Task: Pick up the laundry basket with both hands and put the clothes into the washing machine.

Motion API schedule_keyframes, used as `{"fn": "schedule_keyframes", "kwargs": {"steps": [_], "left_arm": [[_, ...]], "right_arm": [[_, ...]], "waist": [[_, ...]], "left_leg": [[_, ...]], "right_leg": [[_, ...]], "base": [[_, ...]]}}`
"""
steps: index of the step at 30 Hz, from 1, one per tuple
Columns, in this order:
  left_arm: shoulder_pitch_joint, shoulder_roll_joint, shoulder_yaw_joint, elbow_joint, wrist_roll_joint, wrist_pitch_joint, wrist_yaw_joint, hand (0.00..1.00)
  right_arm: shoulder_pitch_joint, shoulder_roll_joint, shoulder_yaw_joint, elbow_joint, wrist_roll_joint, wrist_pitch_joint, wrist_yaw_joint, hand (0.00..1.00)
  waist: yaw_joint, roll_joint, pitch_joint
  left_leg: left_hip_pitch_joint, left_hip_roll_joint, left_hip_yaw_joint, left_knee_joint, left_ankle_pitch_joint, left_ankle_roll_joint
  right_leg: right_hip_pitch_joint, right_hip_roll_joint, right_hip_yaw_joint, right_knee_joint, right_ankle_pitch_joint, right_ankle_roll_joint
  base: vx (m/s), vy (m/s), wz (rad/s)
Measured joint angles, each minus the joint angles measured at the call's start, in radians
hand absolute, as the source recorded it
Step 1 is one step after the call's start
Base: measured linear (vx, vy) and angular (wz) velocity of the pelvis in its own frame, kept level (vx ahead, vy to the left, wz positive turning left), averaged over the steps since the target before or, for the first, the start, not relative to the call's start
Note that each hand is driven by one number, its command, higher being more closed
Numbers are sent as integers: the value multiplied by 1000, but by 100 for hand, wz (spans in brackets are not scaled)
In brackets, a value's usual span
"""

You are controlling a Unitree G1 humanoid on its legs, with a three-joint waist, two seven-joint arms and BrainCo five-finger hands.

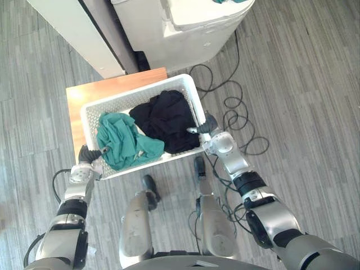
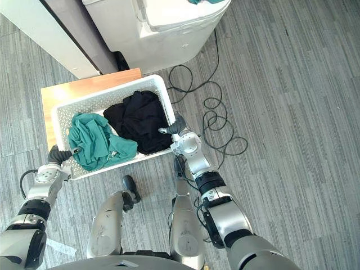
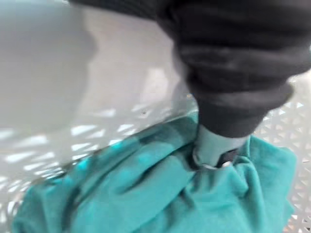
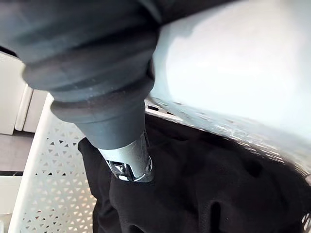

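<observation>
A white perforated laundry basket [image 1: 135,94] rests over a small wooden table [image 1: 112,87]. Inside lie a teal garment [image 1: 121,140] on the left and a black garment [image 1: 166,118] on the right. My left hand [image 1: 90,154] grips the basket's left end, its thumb [image 3: 214,145] hooked over the rim into the teal cloth [image 3: 146,194]. At the right end, my right hand [image 1: 208,126] holds the rim, with its thumb [image 4: 131,155] pressed into the black cloth [image 4: 218,194]. The white washing machine [image 1: 197,28] stands just beyond the table.
A white panel [image 1: 73,34] leans to the left of the machine, with a dark gap between them. A bit of teal cloth [image 1: 228,1] lies on the machine's top. Grey plank floor [image 1: 304,84] stretches open to the right.
</observation>
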Motion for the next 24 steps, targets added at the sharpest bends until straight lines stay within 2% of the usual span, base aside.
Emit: {"fn": "schedule_keyframes", "kwargs": {"steps": [10, 16, 20, 24], "left_arm": [[2, -1, -11, 20, 5, 24, 0, 100], [77, -25, -11, -27, 9, 46, 0, 100], [182, -63, -12, -107, -11, 54, -1, 100], [329, -99, -29, -224, -62, 54, -3, 100]], "right_arm": [[-8, -1, 12, 51, 0, 4, 14, 100], [122, 1, 0, -49, 9, 26, 35, 100], [253, 1, -32, -148, 19, 30, 46, 100], [409, 2, -80, -287, 43, 19, 70, 100]], "waist": [[-1, 0, -1], [-5, -6, -6], [-9, -15, -37], [-14, -30, -120]], "left_leg": [[37, 0, -3, -2, -2, -1], [87, -3, -15, -18, -7, -2], [121, -7, -45, -39, -2, -7], [182, -27, -69, -99, 11, -15]], "right_leg": [[38, 1, -12, 0, -6, -8], [92, 0, -30, 0, -21, -11], [137, 2, -69, 0, -42, -17], [191, 0, -94, 0, -73, -25]], "base": [[-6, -52, 1], [16, -30, 6], [40, -48, 24], [64, -36, 22]]}}
